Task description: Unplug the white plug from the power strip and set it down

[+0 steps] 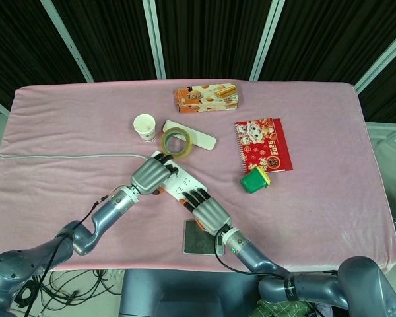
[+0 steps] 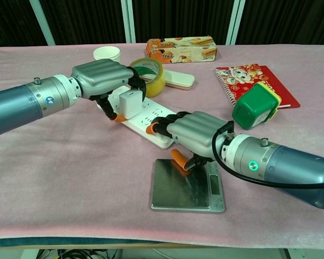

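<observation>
The white power strip (image 2: 146,120) lies slantwise on the pink cloth, also in the head view (image 1: 179,184). My left hand (image 2: 103,79) reaches over its far end and pinches the white plug (image 2: 129,103), which stands upright at the strip's top face. I cannot tell whether its prongs are out of the socket. In the head view my left hand (image 1: 150,174) hides the plug. My right hand (image 2: 194,131) holds the strip's near end down, fingers on top and thumb low beside it; the head view shows this hand (image 1: 208,211) too.
A yellow tape roll (image 2: 150,75) and a paper cup (image 2: 107,54) stand just behind the left hand. A biscuit box (image 2: 181,48), a red notebook (image 2: 255,80) and a green box (image 2: 254,106) lie further back and right. A small scale (image 2: 186,185) sits under my right wrist.
</observation>
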You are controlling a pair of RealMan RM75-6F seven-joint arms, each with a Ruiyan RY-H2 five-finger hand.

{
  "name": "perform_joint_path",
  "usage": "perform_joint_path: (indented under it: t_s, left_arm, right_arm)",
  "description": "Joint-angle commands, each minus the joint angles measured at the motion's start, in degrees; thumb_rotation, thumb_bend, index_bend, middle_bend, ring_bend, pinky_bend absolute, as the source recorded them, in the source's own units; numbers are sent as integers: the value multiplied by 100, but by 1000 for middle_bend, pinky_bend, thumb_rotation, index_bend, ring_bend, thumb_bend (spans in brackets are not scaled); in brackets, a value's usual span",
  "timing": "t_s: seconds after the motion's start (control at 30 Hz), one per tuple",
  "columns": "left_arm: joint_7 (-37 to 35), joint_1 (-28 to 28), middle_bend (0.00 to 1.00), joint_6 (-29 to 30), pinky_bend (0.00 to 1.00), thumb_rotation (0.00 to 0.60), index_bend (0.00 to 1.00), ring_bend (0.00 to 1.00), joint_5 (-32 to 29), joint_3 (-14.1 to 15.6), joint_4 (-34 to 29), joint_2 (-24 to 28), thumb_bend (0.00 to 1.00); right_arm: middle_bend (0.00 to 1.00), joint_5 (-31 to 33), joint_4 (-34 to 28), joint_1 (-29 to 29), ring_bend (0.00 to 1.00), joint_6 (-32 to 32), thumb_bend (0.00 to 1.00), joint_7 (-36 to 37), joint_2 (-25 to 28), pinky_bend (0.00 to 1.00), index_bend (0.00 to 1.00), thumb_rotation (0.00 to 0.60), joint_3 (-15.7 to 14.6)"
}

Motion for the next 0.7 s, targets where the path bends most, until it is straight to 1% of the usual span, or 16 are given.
perform_joint_path:
  t_s: [0.03, 0.7]
  left_arm:
    - [-18, -6, 584, -3, 292, 600, 597, 198, -20, -21, 9, -6, 641]
    - [-526, 55, 593, 37, 316, 600, 606, 210, -247, -222, -172, 47, 641]
  right_arm:
    - [251, -1, -8, 0, 250, 1, 591, -1, 6, 161, 211, 600, -4]
    - [251, 77, -93, 17, 250, -27, 590, -46, 92, 162, 211, 600, -20]
